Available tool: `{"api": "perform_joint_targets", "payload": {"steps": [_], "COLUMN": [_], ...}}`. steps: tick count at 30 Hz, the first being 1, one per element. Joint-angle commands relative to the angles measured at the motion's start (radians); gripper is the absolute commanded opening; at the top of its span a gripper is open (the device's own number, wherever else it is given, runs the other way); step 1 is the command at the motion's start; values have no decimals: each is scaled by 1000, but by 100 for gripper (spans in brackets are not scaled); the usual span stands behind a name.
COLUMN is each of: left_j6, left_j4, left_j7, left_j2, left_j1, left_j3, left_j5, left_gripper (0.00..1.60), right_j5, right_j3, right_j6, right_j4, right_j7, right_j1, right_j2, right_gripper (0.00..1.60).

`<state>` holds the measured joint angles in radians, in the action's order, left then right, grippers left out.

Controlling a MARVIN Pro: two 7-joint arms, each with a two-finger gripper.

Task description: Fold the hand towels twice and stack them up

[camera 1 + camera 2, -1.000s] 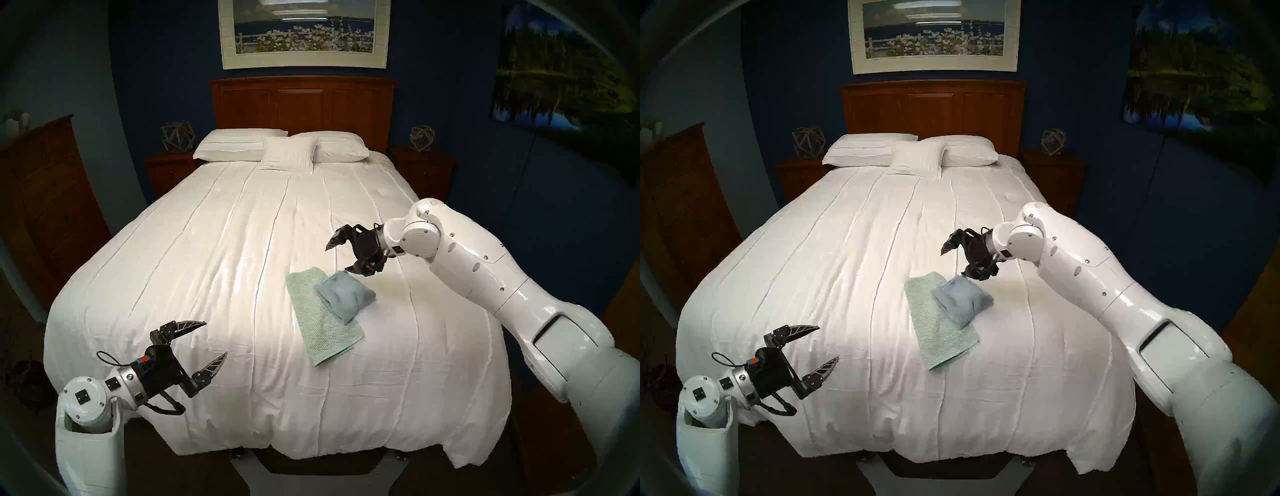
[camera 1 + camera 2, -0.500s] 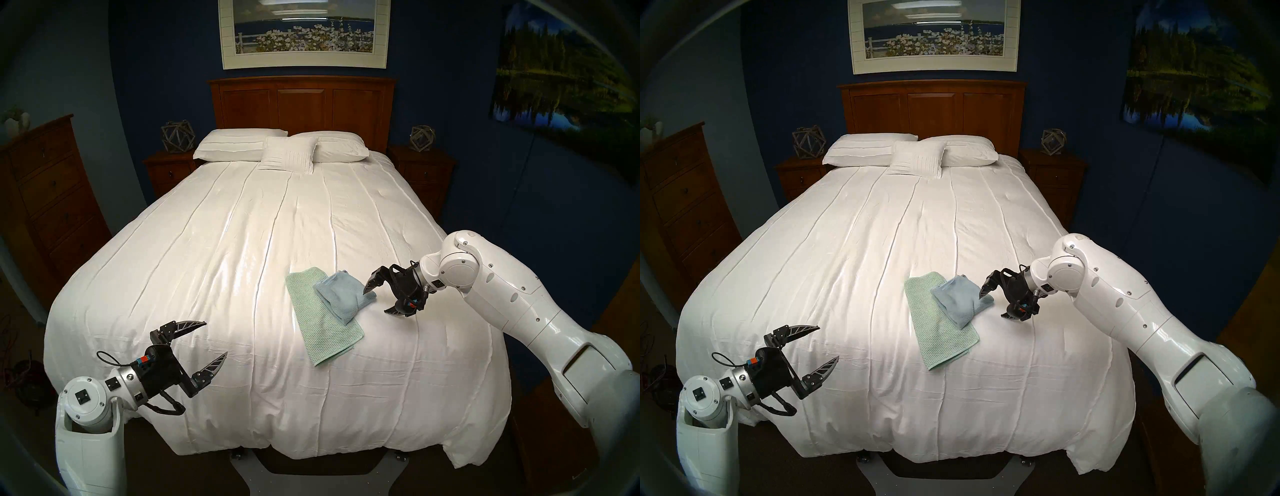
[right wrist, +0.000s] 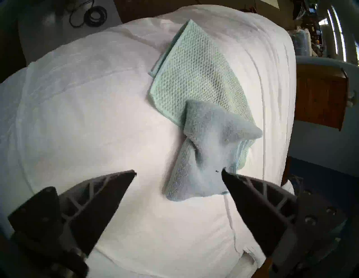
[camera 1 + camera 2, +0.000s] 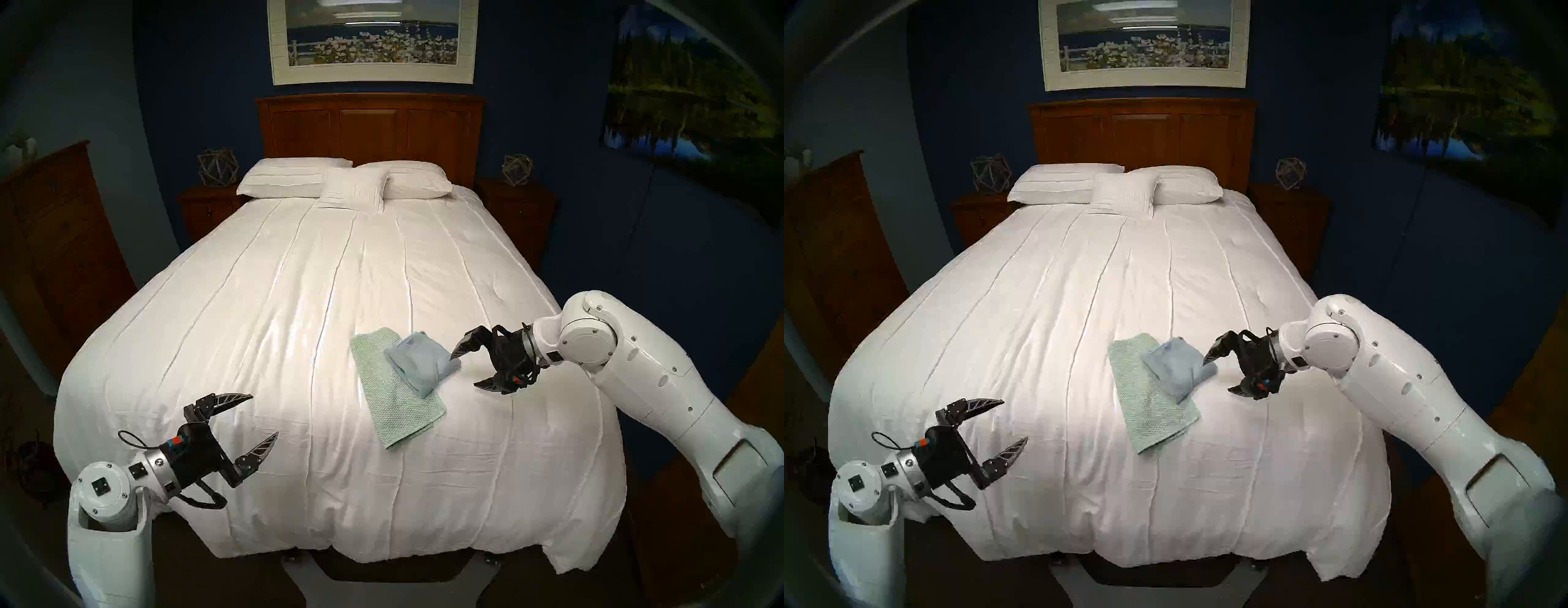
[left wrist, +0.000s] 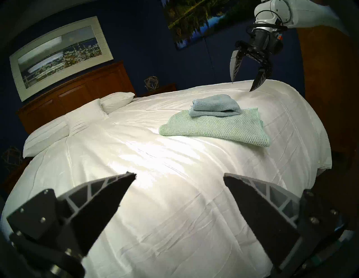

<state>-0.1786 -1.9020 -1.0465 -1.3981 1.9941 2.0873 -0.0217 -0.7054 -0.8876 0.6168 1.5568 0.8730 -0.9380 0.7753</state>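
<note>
Spread beside the blue towel [image 4: 420,361], the right tool [image 4: 464,370] should square that lumpy bundle centrally on the green towel [image 4: 392,407].

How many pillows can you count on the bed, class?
3. One large pillow lies at the head of the bed on the left, another large pillow on the right, and a smaller square pillow leans between them. Others may be hidden behind.
</note>
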Motion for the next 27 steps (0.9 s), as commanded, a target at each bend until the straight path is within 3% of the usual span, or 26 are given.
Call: {"api": "perform_joint_targets", "payload": {"steps": [1, 4, 5, 6, 12, 18, 20, 23, 24, 25, 26, 27], "left_j6": [-1, -2, -2, -2, -2, -1, -1, -1, -1, -1, -1, -1], "left_j4": [-17, -17, -16, -16, -17, -18, -18, -18, -18, -18, -18, -18], "left_j7": [-2, -2, -2, -2, -2, -2, -2, -2, -2, -2, -2, -2], "left_j2": [-2, -1, -1, -1, -2, -2, -2, -2, -2, -2, -2, -2], "left_j1": [1, 1, 1, 1, 1, 2, 2, 2, 2, 2, 2, 2], "left_j3": [1, 1, 1, 1, 1, 1, 1, 1, 1, 1, 1, 1], "left_j5": [6, 6, 6, 6, 6, 6, 6, 6, 6, 6, 6, 6], "left_gripper": [160, 160, 160, 160, 160, 160, 160, 160, 160, 160, 160, 160], "right_j5": [-47, -65, -57, -72, -97, -163, -176, -190, -193, -195, -195, -193], "right_j3": [12, 18, 42, 22, 36, 59, 60, 61, 61, 61, 61, 60], "right_j6": [-33, -42, -55, -46, -43, -48, -53, -53, -52, -51, -50, -46], "right_j4": [-57, -89, -86, -105, -154, -209, -232, -256, -260, -262, -263, -264], "right_j7": [-22, -27, -43, -32, -47, -63, -76, -88, -91, -92, -93, -92], "right_j1": [56, 78, 93, 92, 118, 143, 148, 156, 157, 159, 159, 159], "right_j2": [109, 146, 131, 160, 188, 219, 231, 242, 243, 244, 244, 243], "right_gripper": [160, 160, 160, 160, 160, 159, 147, 141, 122, 114, 83, 78]}}
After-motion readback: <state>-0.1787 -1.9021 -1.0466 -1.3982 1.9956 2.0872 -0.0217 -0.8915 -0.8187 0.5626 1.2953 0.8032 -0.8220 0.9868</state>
